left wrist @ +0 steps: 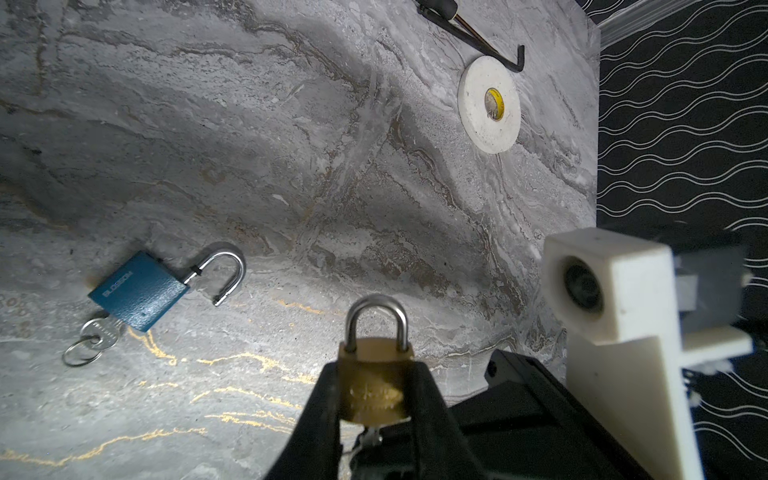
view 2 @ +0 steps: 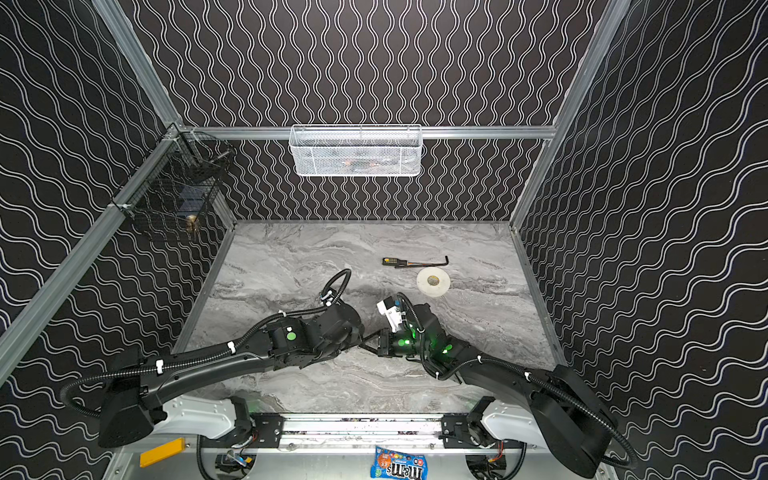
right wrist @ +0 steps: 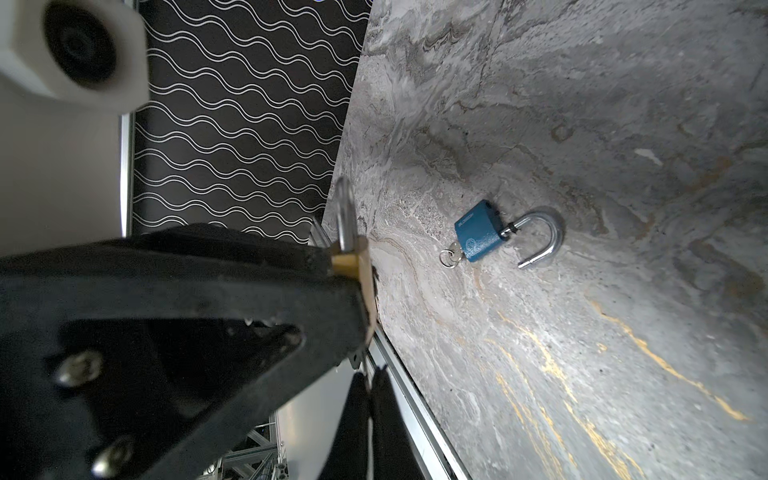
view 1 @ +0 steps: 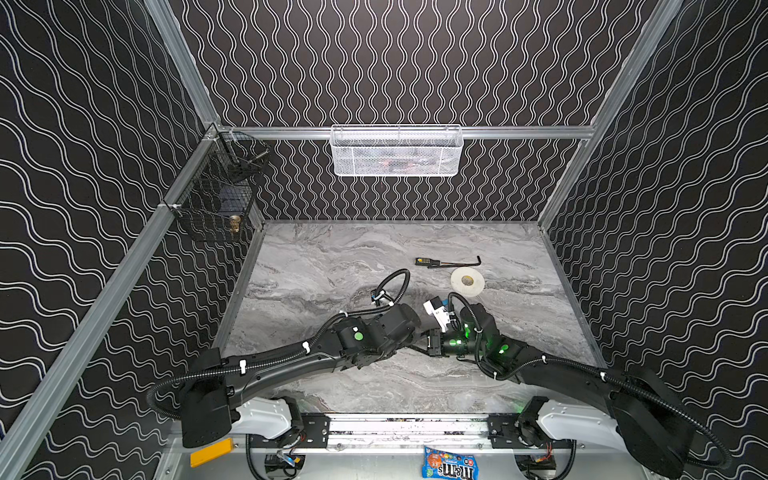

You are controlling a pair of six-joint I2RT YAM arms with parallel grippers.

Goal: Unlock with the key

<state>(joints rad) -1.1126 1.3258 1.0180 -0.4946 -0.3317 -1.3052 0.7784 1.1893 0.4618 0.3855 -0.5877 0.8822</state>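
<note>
A small brass padlock (left wrist: pixel 376 353) with its shackle closed sits between the fingers of my left gripper (left wrist: pixel 374 374), which is shut on its body and holds it above the marble table (left wrist: pixel 249 145). My right gripper (right wrist: pixel 370 380) is shut, its fingertips at the underside of the brass padlock (right wrist: pixel 357 266). A silvery bit of the key (left wrist: pixel 372 437) shows there, pinched in those fingertips. In both top views the two grippers meet at mid-table (view 1: pixel 417 348) (view 2: pixel 365 345). A blue padlock (left wrist: pixel 139 291) (right wrist: pixel 478 230) lies on the table with its shackle open and its own key in it.
A white tape roll (view 1: pixel 467 282) and a black tool with a yellow label (view 1: pixel 446 262) lie behind the grippers. A white mesh basket (view 1: pixel 397 151) hangs on the back wall and a black wire basket (view 1: pixel 220 191) on the left wall. A candy bag (view 1: pixel 449 463) lies at the front.
</note>
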